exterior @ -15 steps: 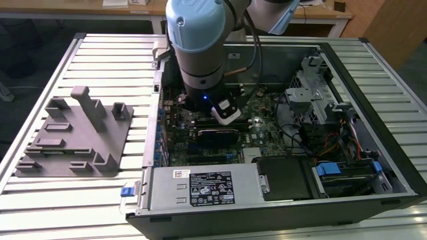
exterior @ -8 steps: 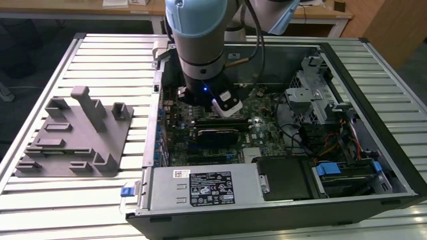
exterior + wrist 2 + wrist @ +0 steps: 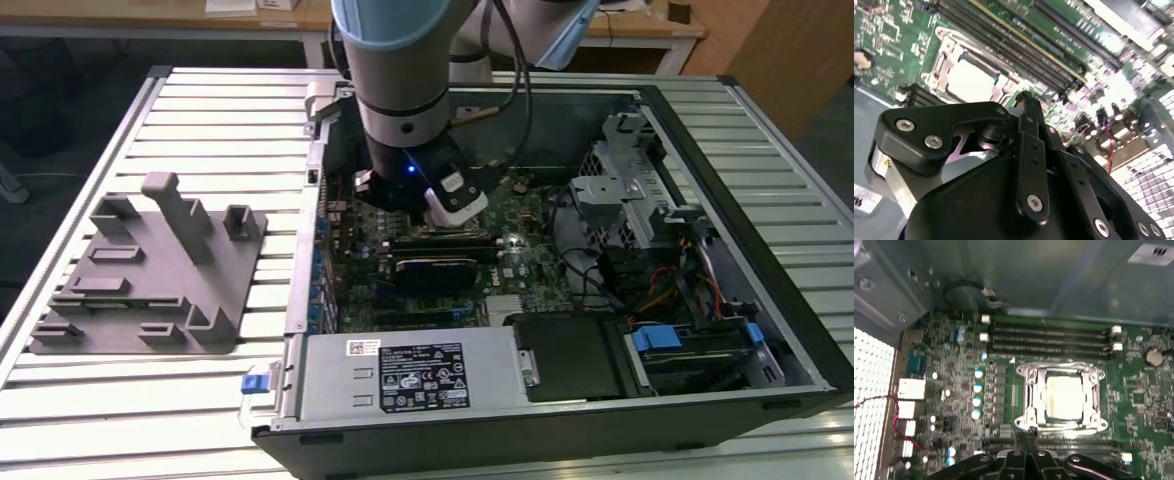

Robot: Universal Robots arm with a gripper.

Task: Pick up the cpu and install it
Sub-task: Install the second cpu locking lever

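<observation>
Grey fixture block [image 3: 140, 275] sits on the slatted table [image 3: 80, 400] at the exterior view's left, beside the open computer case [image 3: 747, 300]. Arm is down inside the case, over the motherboard [image 3: 534, 270]. Gripper [image 3: 1028, 432] fingers pinched together, nothing between them, tips just beside the socket frame [image 3: 1026, 375]. Cpu [image 3: 1064, 396] lies flat in the socket: square, pale silvery top, glaring bright in both wrist views [image 3: 970, 80].
</observation>
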